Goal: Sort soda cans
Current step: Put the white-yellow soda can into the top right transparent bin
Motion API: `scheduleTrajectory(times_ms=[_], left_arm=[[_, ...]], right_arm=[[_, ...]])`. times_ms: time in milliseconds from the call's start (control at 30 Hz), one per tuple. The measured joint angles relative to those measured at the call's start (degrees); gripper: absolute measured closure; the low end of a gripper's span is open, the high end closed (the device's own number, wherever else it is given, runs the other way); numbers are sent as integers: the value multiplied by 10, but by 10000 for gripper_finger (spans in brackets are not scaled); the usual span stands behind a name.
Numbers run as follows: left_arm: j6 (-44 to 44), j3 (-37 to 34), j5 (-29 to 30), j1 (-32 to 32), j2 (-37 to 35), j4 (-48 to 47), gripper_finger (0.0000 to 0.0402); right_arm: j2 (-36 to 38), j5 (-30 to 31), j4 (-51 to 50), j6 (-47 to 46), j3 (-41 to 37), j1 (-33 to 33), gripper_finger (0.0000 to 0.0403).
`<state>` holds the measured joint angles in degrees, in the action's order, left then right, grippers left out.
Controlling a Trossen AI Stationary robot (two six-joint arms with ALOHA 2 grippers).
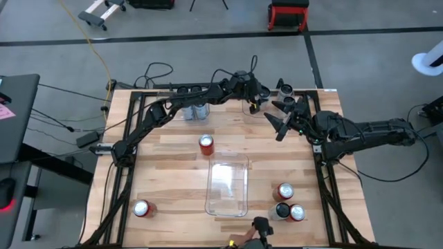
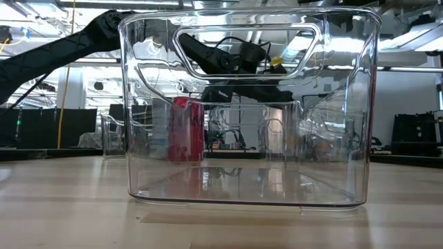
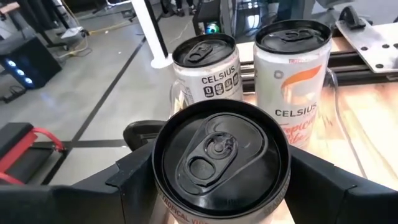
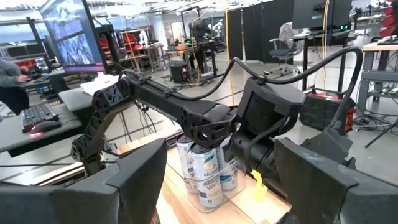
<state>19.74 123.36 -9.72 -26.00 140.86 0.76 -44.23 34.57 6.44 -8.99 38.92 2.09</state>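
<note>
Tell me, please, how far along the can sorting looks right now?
Partly done: Celsius cans already stand together at the table's far edge. In hand: the left gripper brackets a black-topped can beside them. Left: loose cans, one red can mid-table. The right gripper waits open.

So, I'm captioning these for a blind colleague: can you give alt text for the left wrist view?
A black-topped can sits between the left gripper's two dark fingers, seen from above. Beyond it stand two Celsius cans, one silver-grey, one white and orange, with workshop floor behind.
</note>
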Motion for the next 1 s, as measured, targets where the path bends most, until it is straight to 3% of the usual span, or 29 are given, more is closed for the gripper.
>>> scheduleTrajectory(times_ms=[467, 767, 933, 1000], left_arm=[[-61, 0, 2, -1, -2, 29, 27], [-27, -1, 25, 7, -62, -7, 21], [-28, -1, 34, 13, -124, -87, 22], [-40, -1, 7, 12, -151, -125, 24]], right_arm=[[0, 0, -3, -1, 0, 0, 86], [0, 0, -15, -2, 0, 1, 86], [0, 0, -31, -2, 0, 9, 86], [0, 0, -38, -5, 0, 14, 86]])
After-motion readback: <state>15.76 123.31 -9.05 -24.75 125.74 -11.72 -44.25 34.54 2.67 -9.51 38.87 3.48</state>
